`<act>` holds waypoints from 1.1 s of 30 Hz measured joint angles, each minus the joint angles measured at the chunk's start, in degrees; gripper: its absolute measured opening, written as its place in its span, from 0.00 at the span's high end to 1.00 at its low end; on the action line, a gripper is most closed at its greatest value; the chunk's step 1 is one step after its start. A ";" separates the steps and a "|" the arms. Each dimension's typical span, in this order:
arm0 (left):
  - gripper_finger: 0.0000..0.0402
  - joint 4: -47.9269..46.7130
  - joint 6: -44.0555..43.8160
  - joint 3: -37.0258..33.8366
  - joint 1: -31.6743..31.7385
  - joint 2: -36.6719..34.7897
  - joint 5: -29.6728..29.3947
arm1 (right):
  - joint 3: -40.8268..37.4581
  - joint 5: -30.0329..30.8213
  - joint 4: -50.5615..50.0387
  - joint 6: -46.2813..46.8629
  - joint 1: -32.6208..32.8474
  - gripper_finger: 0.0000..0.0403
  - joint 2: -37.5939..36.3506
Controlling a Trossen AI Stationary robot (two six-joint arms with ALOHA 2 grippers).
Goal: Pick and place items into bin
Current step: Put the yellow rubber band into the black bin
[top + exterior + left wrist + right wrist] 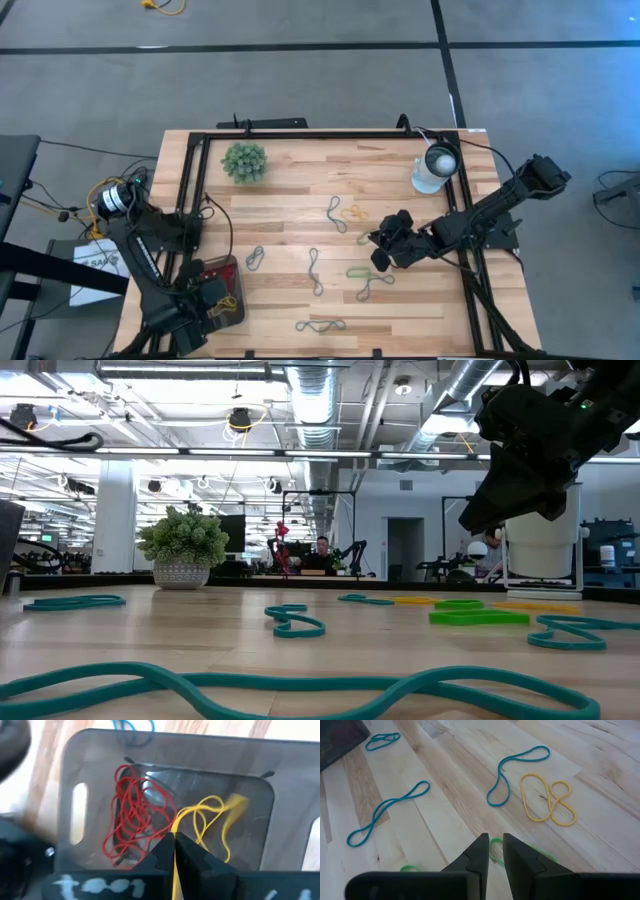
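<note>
The bin (222, 288) is sitting at the desk's (290, 200) left edge under the left claw (226, 300); loose bands (314, 270) are lying scattered to its right, some bands (137, 815) inside it.

Bare wood lies open between the scattered bands (314, 270) at mid-table. The plant ball (244, 161) and white lamp-like object (436, 166) block the far corners. The black frame (192, 180) hems the edges.

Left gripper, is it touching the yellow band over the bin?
Touching. In the left wrist view the left gripper is shut on the yellow band, which hangs into the bin.
</note>
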 joint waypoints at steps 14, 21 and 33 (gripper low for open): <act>1.00 11.70 9.77 -7.12 6.27 0.00 -1.34 | 0.00 0.02 -0.02 -0.02 0.01 0.87 0.00; 1.00 16.12 13.23 -7.12 7.44 0.00 -3.71 | 0.00 0.02 -0.04 -0.02 0.01 0.87 0.00; 0.90 16.21 13.16 -7.12 7.39 0.00 -4.64 | 0.00 -0.10 -0.04 -0.01 0.00 0.87 0.00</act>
